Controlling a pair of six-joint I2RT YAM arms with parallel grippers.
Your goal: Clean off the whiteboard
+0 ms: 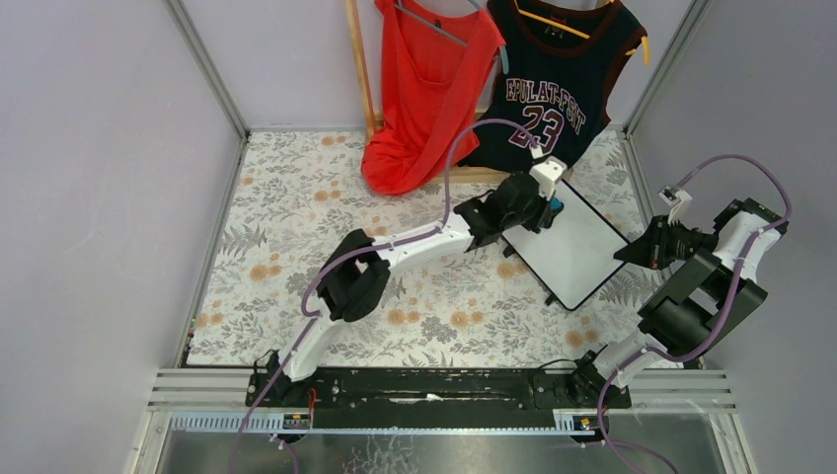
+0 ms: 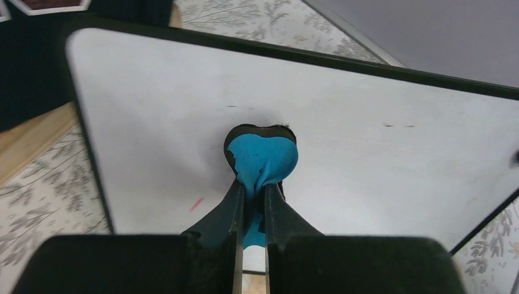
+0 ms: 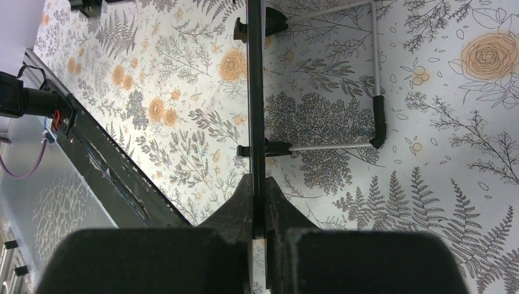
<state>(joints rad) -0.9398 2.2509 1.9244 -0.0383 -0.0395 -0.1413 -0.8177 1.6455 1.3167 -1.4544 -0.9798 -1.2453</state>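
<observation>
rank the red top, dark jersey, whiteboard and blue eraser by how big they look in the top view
1-2. dark jersey and red top: look alike, both cut off by the frame, so no ranking
3. whiteboard
4. blue eraser, only a sliver visible

The top view hangs high above and behind the base rail (image 1: 434, 387), looking down and forward over the whole bench (image 1: 296, 217), from far enough to take in the entire whiteboard (image 1: 582, 252). The left wrist view sits just behind the left end effector (image 2: 255, 187), facing along its fingers, very near the board's white face. The right wrist view sits just behind the right end effector (image 3: 257, 184), looking along the board edge-on, with the bench beyond. All three share the whiteboard.
</observation>
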